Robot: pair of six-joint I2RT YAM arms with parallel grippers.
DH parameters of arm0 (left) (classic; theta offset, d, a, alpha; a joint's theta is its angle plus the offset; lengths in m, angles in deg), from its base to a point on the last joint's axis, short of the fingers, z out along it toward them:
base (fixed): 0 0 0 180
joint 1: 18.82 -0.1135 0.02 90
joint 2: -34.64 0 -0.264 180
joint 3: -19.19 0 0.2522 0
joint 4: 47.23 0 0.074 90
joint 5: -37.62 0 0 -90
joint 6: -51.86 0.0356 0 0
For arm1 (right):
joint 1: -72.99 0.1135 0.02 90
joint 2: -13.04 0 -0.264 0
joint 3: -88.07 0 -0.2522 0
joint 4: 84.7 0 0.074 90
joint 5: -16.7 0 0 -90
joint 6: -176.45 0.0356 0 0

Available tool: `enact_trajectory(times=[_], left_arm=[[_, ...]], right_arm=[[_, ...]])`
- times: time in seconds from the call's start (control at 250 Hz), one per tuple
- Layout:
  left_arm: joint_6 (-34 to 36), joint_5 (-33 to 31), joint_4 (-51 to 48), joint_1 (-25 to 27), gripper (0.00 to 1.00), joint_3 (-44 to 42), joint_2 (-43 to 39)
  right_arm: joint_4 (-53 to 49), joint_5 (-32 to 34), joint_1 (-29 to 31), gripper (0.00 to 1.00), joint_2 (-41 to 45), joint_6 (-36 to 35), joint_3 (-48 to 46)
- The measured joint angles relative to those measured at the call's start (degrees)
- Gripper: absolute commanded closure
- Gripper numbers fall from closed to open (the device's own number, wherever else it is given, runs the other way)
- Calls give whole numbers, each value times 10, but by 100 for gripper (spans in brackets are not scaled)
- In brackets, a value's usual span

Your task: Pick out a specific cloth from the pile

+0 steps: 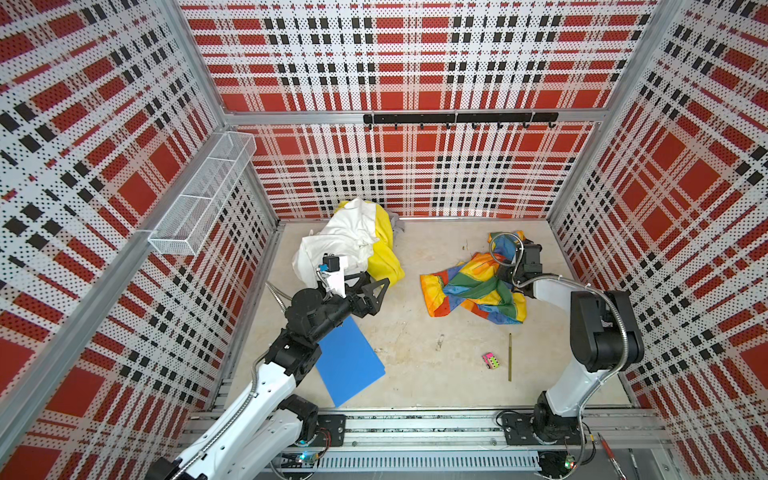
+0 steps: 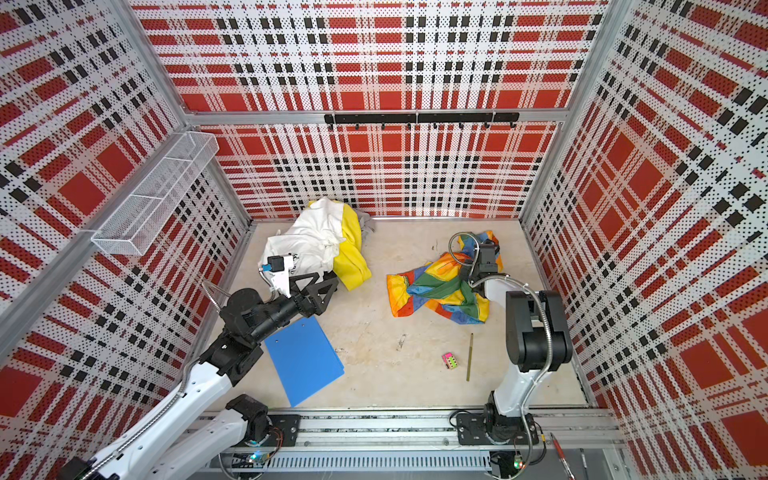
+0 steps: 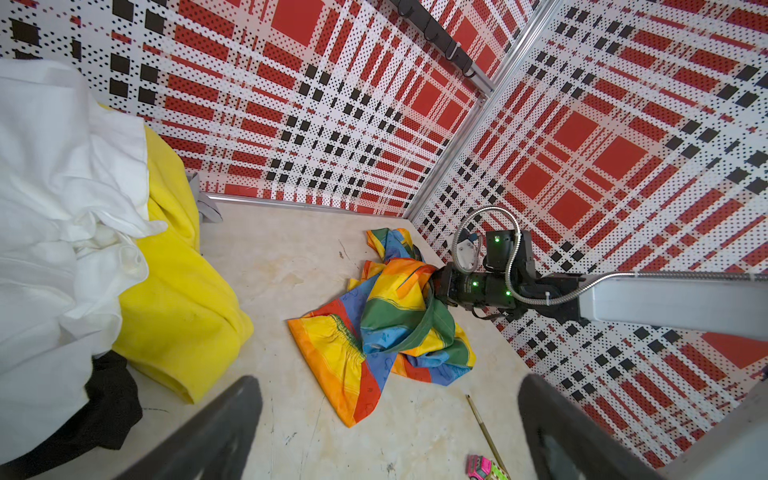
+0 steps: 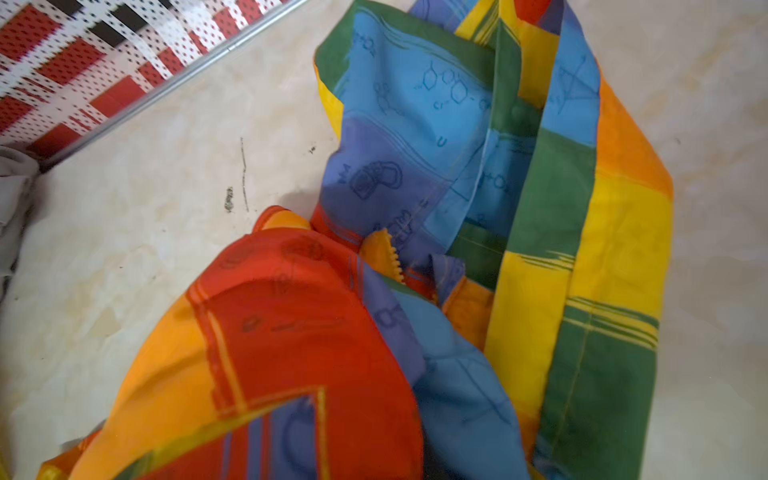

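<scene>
Matte rainbow colours: cloth (image 1: 469, 291) crumpled on surface (image 1: 415, 353), well apart from pile (image 1: 345, 245), likely so as to count as separated. Right gripper (image 3: 442, 286) sunk in folds, fingers hidden; clamped or not, cannot tell. Left gripper (image 1: 380, 296) just beside pile, fingers (image 3: 224, 432) wide apart, empty, probably on standby.

The right end effector (image 3: 435, 286) pokes into the cloth (image 3: 386, 316), so its tips are hidden. The left arm (image 1: 320, 316) covers part of the blue folder (image 1: 353, 365). The toy car (image 3: 484, 471) is cut off.
</scene>
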Motion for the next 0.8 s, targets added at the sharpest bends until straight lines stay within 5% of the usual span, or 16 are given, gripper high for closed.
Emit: enact_trajectory(times=[0.208, 0.452, 0.632, 0.8], left_arm=[[-3, -1, 2, 0, 1, -8, 0], [-9, 0, 7, -1, 1, -9, 7], [-13, 3, 11, -1, 1, -9, 14], [-16, 3, 12, -1, 1, -11, 12]], right_arm=[[-52, 24, 1, 36, 30, -16, 21], [-109, 41, 23, 1, 161, -42, 20], [-120, 31, 50, 0, 198, -47, 20], [-132, 21, 52, 0, 150, -47, 21]])
